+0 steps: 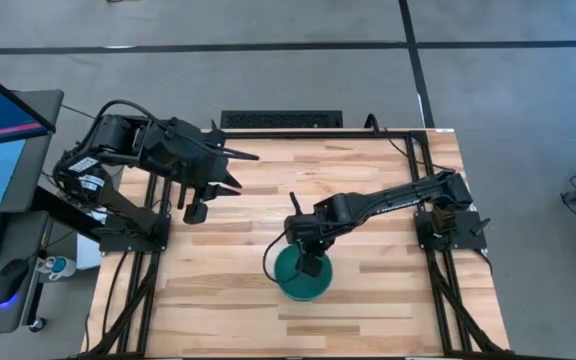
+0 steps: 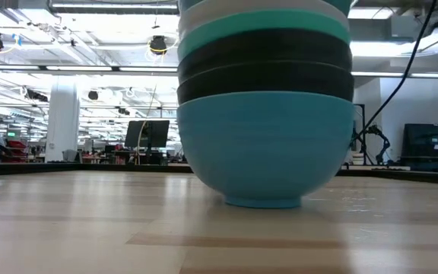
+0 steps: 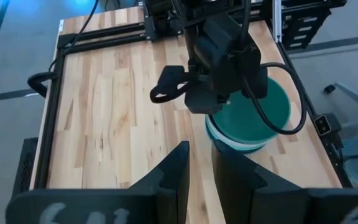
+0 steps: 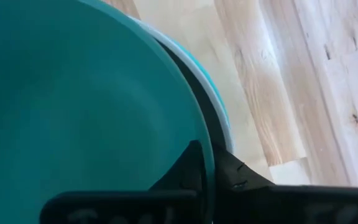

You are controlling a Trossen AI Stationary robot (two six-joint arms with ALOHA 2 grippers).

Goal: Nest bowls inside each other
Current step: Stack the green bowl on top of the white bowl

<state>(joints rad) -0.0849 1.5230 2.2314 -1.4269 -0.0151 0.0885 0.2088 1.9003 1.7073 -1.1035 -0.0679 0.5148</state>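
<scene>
The bowls stand as one nested stack (image 1: pixel 293 287) near the middle of the table's near half. In the low view the stack (image 2: pixel 265 144) shows a light blue bowl at the bottom resting on the wood, then two black rims, a teal green one and a white one. The topmost bowl (image 3: pixel 257 112) is blue-green inside. My right gripper (image 1: pixel 310 264) is down on this top bowl and shut on its rim. My left gripper (image 1: pixel 240 170) hovers open over the table's far left part, away from the stack; its fingers (image 3: pixel 180 177) point toward the stack. My right gripper (image 4: pixel 210 177) has the top bowl's rim (image 4: pixel 199 134) pinched, with one finger inside the bowl and the other outside. It comes from above, pointing down. The bowl sits in the top of the stack, its wall just inside the rims below (image 4: pixel 219 109).
A black cable (image 1: pixel 271 262) of the right arm loops beside the stack. Black frame rails (image 1: pixel 408 135) run along the table's far and side edges. A monitor and a mouse (image 1: pixel 6 280) sit off the table's left. Bare wood lies left of and nearer than the stack.
</scene>
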